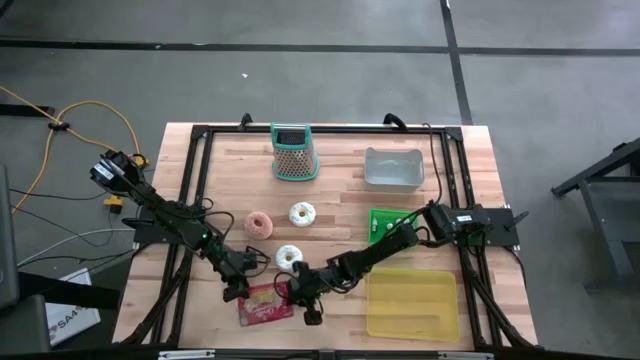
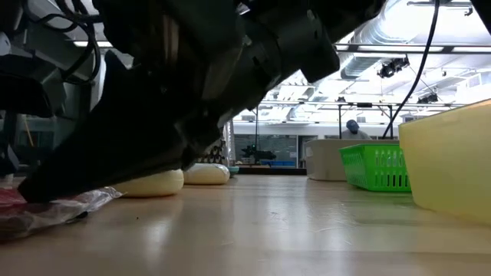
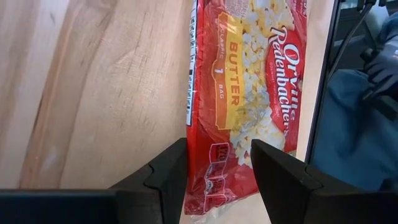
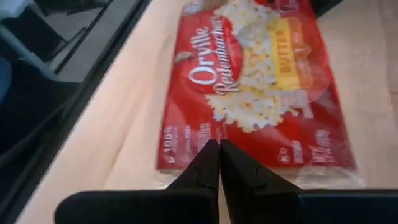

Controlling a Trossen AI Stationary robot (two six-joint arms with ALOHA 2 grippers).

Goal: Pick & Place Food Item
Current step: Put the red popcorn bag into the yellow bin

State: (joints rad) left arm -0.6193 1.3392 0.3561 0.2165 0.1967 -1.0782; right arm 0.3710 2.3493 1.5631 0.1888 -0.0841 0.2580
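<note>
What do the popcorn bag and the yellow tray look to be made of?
Popcorn bag: thin glossy plastic film, judging by its sheen, crinkles and clear sealed edge. Yellow tray: probably moulded plastic, smooth and slightly translucent, with rounded corners.

A grater (image 1: 294, 152), three donuts (image 1: 301, 213) and a green basket (image 1: 384, 224) sit untouched.

A red popcorn bag (image 1: 265, 304) with yellow butter label lies flat on the wooden table (image 1: 340, 200), low in the frame, left of centre, near the front edge.
</note>
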